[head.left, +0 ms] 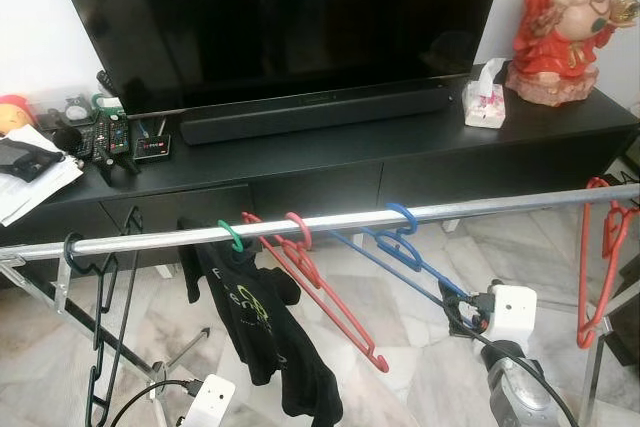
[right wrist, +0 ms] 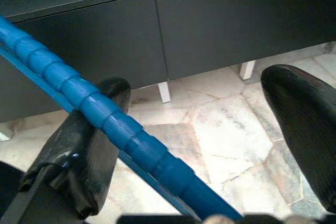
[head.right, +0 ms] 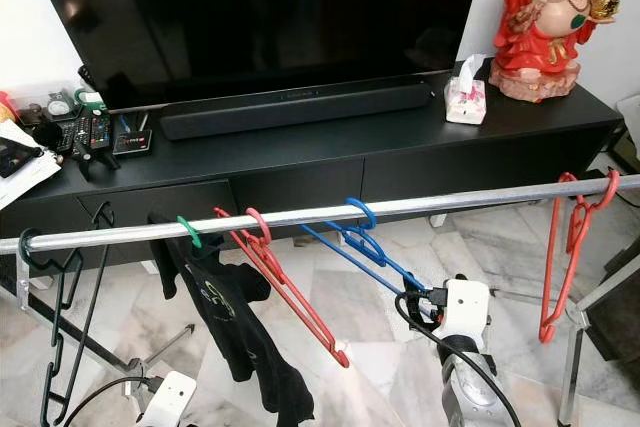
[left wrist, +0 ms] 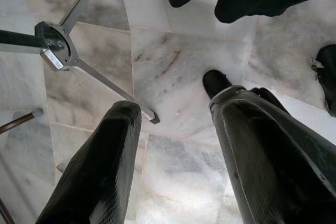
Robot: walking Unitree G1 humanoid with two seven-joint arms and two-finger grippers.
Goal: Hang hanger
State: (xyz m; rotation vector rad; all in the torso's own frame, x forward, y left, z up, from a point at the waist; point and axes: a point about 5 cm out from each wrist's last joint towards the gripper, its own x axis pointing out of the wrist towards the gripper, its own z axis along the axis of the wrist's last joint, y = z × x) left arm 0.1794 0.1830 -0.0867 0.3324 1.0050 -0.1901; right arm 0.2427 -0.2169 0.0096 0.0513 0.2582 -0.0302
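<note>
A blue hanger (head.left: 405,247) hooks over the silver rail (head.left: 330,219) near its middle, and its lower arm slants down to the right. My right gripper (right wrist: 199,85) is at that lower arm, open. The ribbed blue bar (right wrist: 110,119) rests against one finger (right wrist: 84,150); the other finger stands well apart from it. From the head, the right wrist (head.left: 508,312) sits below the rail, right of centre. My left gripper (left wrist: 176,103) hangs low at the left, open, pointing at the marble floor with nothing between its fingers.
The rail also carries a black hanger (head.left: 100,317) at the left, a green hanger with a black shirt (head.left: 265,337), a red hanger (head.left: 320,282) and another red one (head.left: 600,257) at the far right. Behind stands a black TV cabinet (head.left: 330,162). The rack's foot (left wrist: 58,51) lies on the floor.
</note>
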